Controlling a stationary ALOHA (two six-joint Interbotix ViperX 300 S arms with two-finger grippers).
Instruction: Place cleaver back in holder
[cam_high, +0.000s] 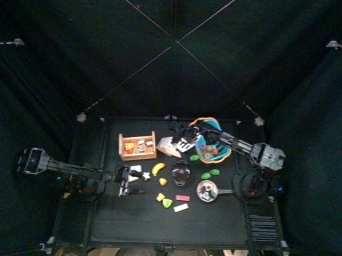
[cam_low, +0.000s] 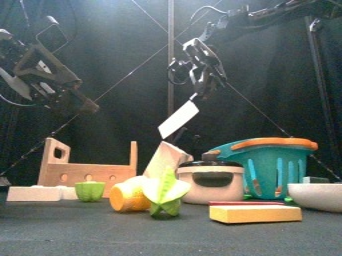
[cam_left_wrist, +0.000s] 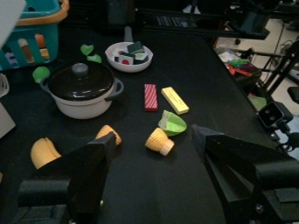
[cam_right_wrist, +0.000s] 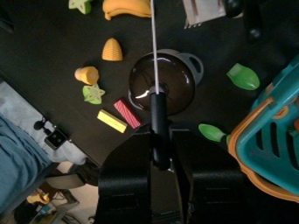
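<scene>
My right gripper (cam_low: 198, 75) is shut on the black handle of the cleaver (cam_low: 179, 118). Its whitish blade hangs tilted in the air above the table's middle. The right wrist view shows the cleaver (cam_right_wrist: 155, 52) edge-on as a thin pale line running out from the right gripper (cam_right_wrist: 155, 131) over the black pot (cam_right_wrist: 162, 79). The holder (cam_low: 80, 168), a tan wooden box, stands at the left of the table, and the holder (cam_high: 135, 146) shows orange-red pieces from above. The blade is to the right of it and apart from it. My left gripper (cam_left_wrist: 163, 175) is open and holds nothing, low over the table's left side.
A teal basket (cam_low: 267, 160) with an orange handle stands at the right, and the lidded pot (cam_low: 207, 182) is beside it. Yellow and green food pieces (cam_low: 147, 192) and a red and a yellow block (cam_low: 254, 212) lie near the front. A white bowl (cam_left_wrist: 128, 57) holds small pieces.
</scene>
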